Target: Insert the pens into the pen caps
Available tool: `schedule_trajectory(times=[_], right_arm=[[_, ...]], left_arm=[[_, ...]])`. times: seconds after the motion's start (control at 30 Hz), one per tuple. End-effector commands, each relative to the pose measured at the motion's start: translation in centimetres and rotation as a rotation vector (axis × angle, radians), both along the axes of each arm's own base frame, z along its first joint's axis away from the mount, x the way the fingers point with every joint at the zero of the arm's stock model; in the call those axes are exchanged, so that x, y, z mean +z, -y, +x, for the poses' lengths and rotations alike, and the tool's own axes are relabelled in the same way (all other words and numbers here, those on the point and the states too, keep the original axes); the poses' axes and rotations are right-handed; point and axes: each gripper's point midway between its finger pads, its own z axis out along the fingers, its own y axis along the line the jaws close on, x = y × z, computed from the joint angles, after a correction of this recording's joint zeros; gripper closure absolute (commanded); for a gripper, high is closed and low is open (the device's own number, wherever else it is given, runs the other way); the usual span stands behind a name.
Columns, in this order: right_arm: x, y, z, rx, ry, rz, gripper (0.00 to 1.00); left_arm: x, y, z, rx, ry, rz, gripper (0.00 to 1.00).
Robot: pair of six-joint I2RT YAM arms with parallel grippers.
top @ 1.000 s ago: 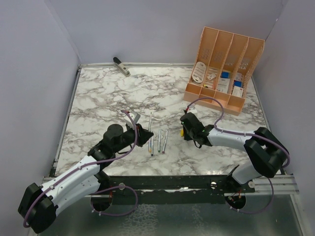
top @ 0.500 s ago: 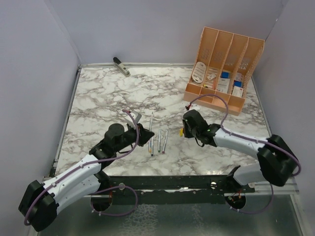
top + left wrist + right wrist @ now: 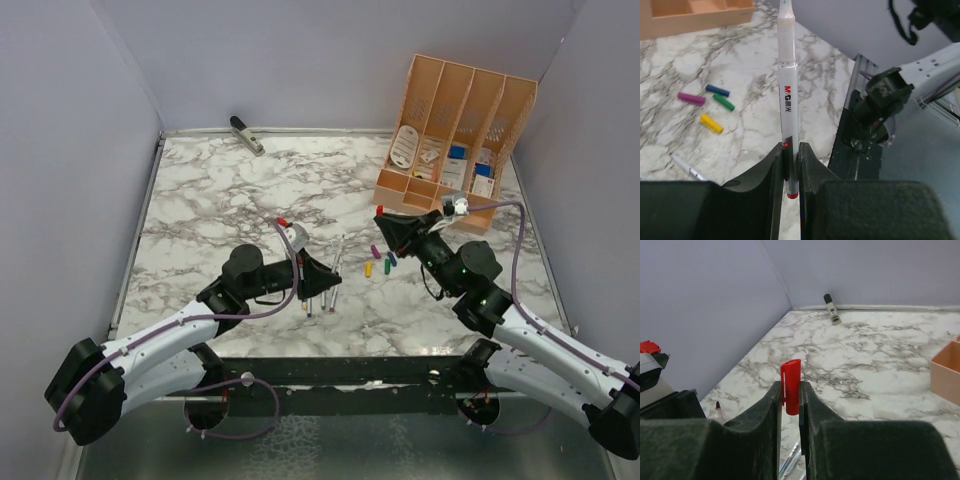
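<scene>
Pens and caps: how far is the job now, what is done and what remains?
Done: nothing visibly capped yet. In hand: the left fingers grip one pen, the right fingers grip the red cap, not yet joined. Left: the purple cap, blue cap, green cap and yellow cap lie loose on the table, the other pens too.

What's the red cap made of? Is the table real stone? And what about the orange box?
Red cap: looks like plastic, smooth and a bit shiny, all one even colour.
Table: white with grey veins like marble, but it may only be a printed sheet; the pictures cannot settle that.
Orange box: probably plastic, matte, with rows of moulded holes in its walls.
</scene>
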Motion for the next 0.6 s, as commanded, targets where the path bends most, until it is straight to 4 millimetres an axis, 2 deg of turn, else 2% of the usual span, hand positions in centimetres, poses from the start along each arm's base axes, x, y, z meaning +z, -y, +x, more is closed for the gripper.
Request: schedule_trajectory(times=[0.0, 0.17, 0.33, 0.43, 0.57], right_arm=[[4.6, -1.3, -2.7, 0.158, 0.213, 0.153, 0.99], [6.8, -1.2, -5.2, 0.250, 0.326, 0.279, 0.99], [9.1, -0.1, -6.7, 0.268, 0.404, 0.359, 0.99], [9.7, -0.1, -7.4, 0.298, 0.409, 0.387, 0.99], [9.4, -0.6, -8.0, 0.352, 0.382, 0.422, 0.99]], left_arm=[[4.7, 2.7, -3.1, -0.194, 0.129, -0.121, 1.00], [4.7, 4.2, -3.9, -0.225, 0.152, -0.123, 1.00], [4.1, 4.5, -3.7, -0.207, 0.152, -0.112, 1.00], [4.4, 4.4, -3.6, -0.193, 0.160, -0.117, 1.00], [4.6, 4.5, -3.3, -0.185, 0.167, -0.120, 1.00]])
